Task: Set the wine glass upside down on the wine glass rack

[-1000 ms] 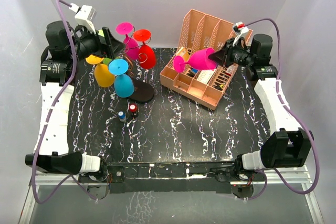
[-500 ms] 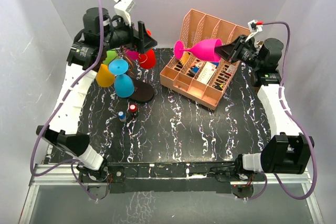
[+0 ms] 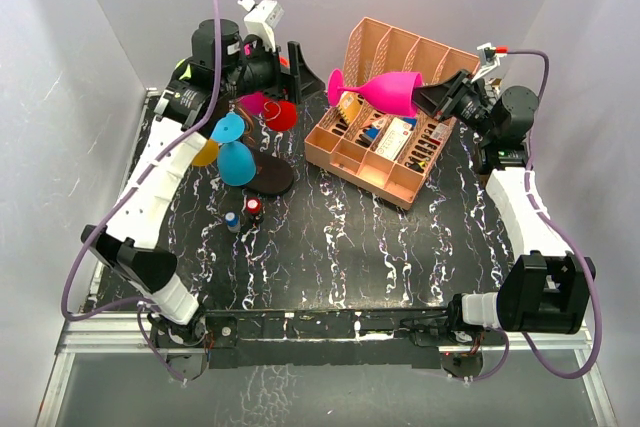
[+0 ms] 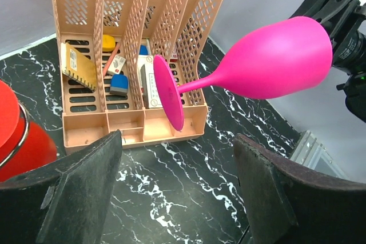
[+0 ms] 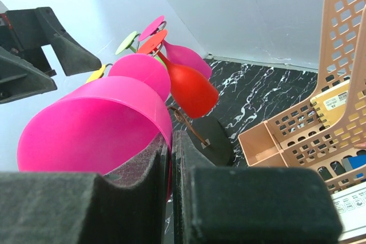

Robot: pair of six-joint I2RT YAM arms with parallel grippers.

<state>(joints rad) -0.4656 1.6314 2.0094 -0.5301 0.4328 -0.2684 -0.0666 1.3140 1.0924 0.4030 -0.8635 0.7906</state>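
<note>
The right gripper (image 3: 440, 99) is clenched on the bowl rim of the pink wine glass (image 3: 392, 93), held level above the peach organiser (image 3: 335, 155). Its long axis runs left to right, with the foot aimed at the released left gripper (image 4: 177, 141). The left gripper is the one nearer the wine glass rack (image 3: 272, 177).

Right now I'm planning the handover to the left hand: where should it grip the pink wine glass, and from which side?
Probably the thin stem, between foot and bowl, coming from the foot end. The pink wine glass lies sideways, its rim pinched by the right hand, foot toward the open left hand, so the stem is bare and narrow.
</note>
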